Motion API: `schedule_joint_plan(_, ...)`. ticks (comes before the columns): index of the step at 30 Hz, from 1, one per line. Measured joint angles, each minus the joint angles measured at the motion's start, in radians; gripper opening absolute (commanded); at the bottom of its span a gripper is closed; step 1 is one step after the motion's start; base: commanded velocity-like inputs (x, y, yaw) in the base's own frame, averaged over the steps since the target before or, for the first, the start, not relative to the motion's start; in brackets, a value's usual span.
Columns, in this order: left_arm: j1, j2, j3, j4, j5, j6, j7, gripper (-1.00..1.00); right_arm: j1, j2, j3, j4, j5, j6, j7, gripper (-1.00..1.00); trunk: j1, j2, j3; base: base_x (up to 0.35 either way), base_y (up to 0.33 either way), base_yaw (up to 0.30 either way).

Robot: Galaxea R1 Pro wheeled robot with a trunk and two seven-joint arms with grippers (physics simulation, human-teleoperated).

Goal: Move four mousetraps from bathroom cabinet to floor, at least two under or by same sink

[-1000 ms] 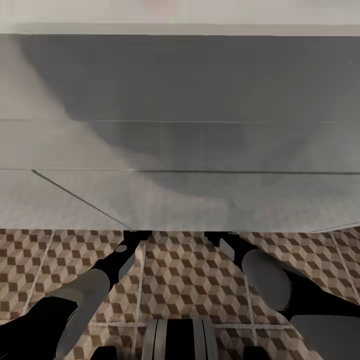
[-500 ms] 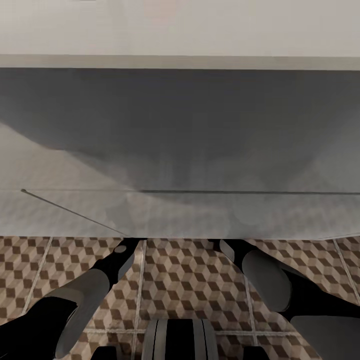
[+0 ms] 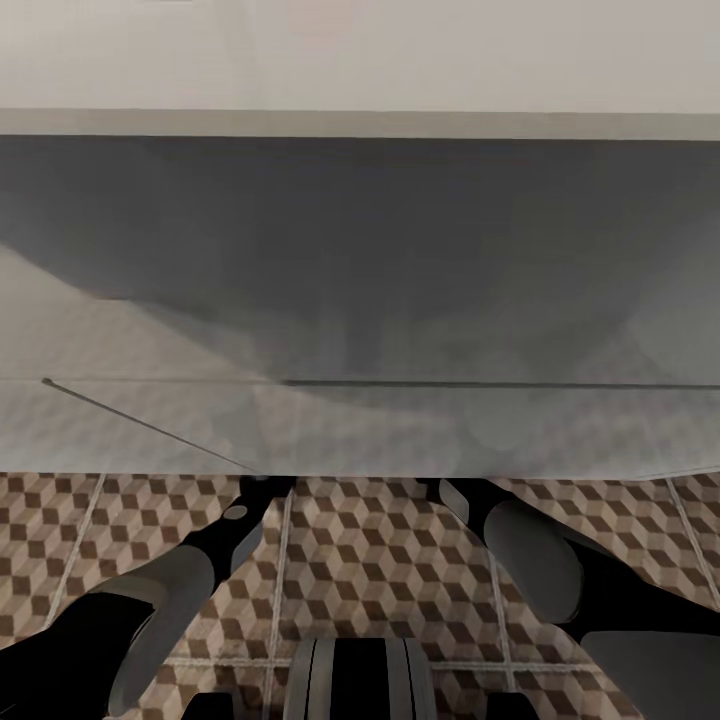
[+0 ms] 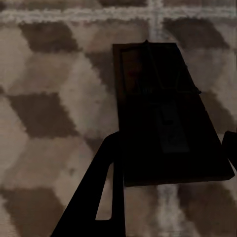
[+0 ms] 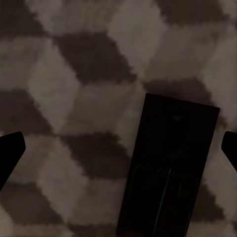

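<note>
The right gripper is hanging wide open over a mousetrap [image 4: 168, 118] — light, stiff, thin — probably best pinched across its wooden edges.

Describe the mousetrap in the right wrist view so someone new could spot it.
Start at the white bathroom sink unit, both arms reaching under its front edge. Beneath it, on the cube-pattern bathroom floor, lies a flat dark rectangular mousetrap, between the open right end effector fingertips. Its thin metal bars distinguish it from the printed cubes.
</note>
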Motion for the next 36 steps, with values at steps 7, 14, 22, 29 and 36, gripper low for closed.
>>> schedule_joint_plan(7,0.000,0.000,0.001,0.015,0.004,-0.007,0.000,-1.00,0.000,0.001,-0.002,0.000,-0.001,-0.004,0.000,1.00,0.000,0.000,0.000,0.000,0.000,0.000)
schedule_joint_plan(14,0.000,-0.001,0.002,0.017,0.005,-0.012,0.000,-1.00,0.000,0.000,-0.001,0.000,-0.001,-0.005,0.000,1.00,0.000,0.000,0.000,0.000,0.000,0.000)
schedule_joint_plan(22,0.000,-0.001,0.002,0.020,0.006,-0.012,0.001,-1.00,0.000,0.000,-0.001,0.000,-0.001,-0.006,0.000,1.00,0.000,0.000,0.000,0.000,0.000,0.000)
schedule_joint_plan(29,-0.001,0.000,0.003,0.027,0.003,-0.008,0.001,-1.00,0.000,0.000,-0.001,0.000,-0.001,-0.006,0.000,1.00,0.000,0.000,0.000,0.000,0.000,0.000)
schedule_joint_plan(36,0.000,0.000,0.004,0.027,0.003,-0.006,0.001,-1.00,0.000,0.000,-0.001,0.000,-0.001,-0.008,0.000,1.00,0.000,0.000,0.000,0.000,0.000,0.000)
